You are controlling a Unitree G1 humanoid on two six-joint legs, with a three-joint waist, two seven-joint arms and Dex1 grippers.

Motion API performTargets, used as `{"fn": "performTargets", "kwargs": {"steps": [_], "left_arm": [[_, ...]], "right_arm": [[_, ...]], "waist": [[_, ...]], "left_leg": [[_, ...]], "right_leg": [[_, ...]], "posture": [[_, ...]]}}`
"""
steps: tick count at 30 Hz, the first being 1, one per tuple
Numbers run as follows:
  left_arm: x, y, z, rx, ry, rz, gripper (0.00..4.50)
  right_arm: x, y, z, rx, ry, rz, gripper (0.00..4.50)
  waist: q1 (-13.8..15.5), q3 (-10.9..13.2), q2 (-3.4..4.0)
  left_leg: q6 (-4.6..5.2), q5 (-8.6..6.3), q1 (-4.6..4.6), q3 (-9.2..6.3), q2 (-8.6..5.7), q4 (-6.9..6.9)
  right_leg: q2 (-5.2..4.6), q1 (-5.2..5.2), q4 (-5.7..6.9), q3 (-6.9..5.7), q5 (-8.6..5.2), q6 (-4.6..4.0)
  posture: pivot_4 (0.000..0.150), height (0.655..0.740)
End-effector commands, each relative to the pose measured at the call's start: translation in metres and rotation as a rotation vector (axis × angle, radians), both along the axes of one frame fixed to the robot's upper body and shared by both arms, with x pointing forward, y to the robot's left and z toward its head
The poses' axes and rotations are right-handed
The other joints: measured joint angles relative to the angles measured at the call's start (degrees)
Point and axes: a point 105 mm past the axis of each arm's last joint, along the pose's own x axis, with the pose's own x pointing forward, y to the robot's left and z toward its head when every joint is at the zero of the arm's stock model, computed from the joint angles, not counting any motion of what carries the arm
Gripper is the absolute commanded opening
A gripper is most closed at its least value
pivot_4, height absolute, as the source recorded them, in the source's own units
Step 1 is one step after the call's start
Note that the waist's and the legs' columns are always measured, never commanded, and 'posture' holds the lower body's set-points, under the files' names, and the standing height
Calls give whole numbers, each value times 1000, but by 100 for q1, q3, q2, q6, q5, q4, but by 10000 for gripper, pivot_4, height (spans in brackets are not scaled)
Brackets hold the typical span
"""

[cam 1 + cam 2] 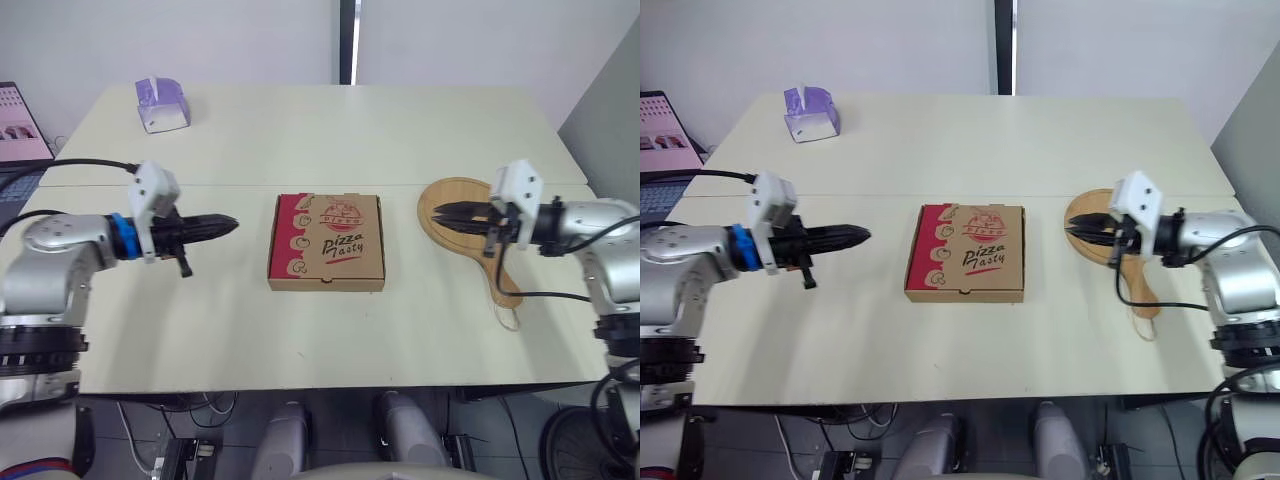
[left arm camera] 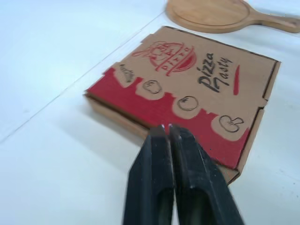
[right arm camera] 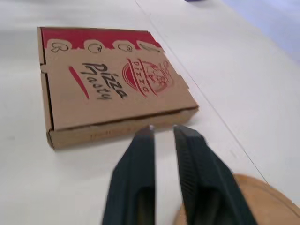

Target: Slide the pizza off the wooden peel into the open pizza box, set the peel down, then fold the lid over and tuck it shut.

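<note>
The pizza box (image 1: 327, 240) lies closed and flat at the middle of the table, its printed red and brown lid facing up. The round wooden peel (image 1: 447, 237) lies bare on the table to the box's right, its handle (image 1: 506, 283) pointing toward the front edge. My left gripper (image 1: 231, 225) hovers left of the box with its tips aimed at the box's red edge; the fingers (image 2: 157, 154) are shut on nothing. My right gripper (image 1: 438, 210) hangs over the peel, pointing at the box, and its fingers (image 3: 140, 159) stand a little apart with nothing between them.
A purple and white tissue box (image 1: 161, 105) sits at the table's far left corner. A screen (image 1: 20, 125) stands beyond the left edge. A thin cord (image 1: 508, 318) lies by the peel's handle. A seam (image 1: 250, 185) crosses the table behind the box.
</note>
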Motion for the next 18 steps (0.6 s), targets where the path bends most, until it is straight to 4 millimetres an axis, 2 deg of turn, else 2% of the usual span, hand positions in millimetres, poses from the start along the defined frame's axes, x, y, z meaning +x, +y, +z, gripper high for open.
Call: {"fn": "performTargets", "kwargs": {"steps": [1, 2, 8, 10, 14, 18], "left_arm": [[-5, 41, 19, 15, -46, 120, 14603], [-7, 57, 21, 14, -45, 172, 17970], [-21, 121, 24, 52, -49, 364, 37819], [-28, 143, 28, 58, -59, 443, 44256], [-40, 176, 29, 117, -87, 585, 44728], [-46, 192, 22, 201, -73, 667, 44728]], "right_arm": [[-5, -45, 24, -23, -56, -84, 19765], [-7, -67, 28, -38, -51, -137, 23273], [-19, -142, 32, -109, -21, -327, 44855], [-21, -161, 34, -119, -23, -386, 45000], [-20, -189, 39, -80, -28, -515, 45000], [-15, -198, 44, -58, -50, -556, 45000]], "waist": [[0, 6, 6], [-1, 6, 6], [-6, 10, 9], [-20, 12, 11], [-60, 20, 25], [-93, 24, 31]], "left_leg": [[0, 0, 0, 4, 0, 0], [0, 0, 1, 7, 0, 0], [2, -1, 4, 19, 4, -4], [3, -2, 6, 25, 6, -5], [2, -1, 9, 33, 7, -7], [2, -1, 11, 34, 7, -10]], "right_leg": [[0, -1, -1, 1, -1, -1], [-1, -1, -1, 2, -2, -1], [-2, -4, 0, 3, -8, -8], [-2, -6, 1, 4, -10, -11], [-3, -10, 3, 10, -11, -11], [-4, -10, 5, 13, -11, -11]], "posture": [[1500, 7400], [1500, 7400], [1500, 7400], [1500, 7400], [1500, 7400], [1500, 7400]]}}
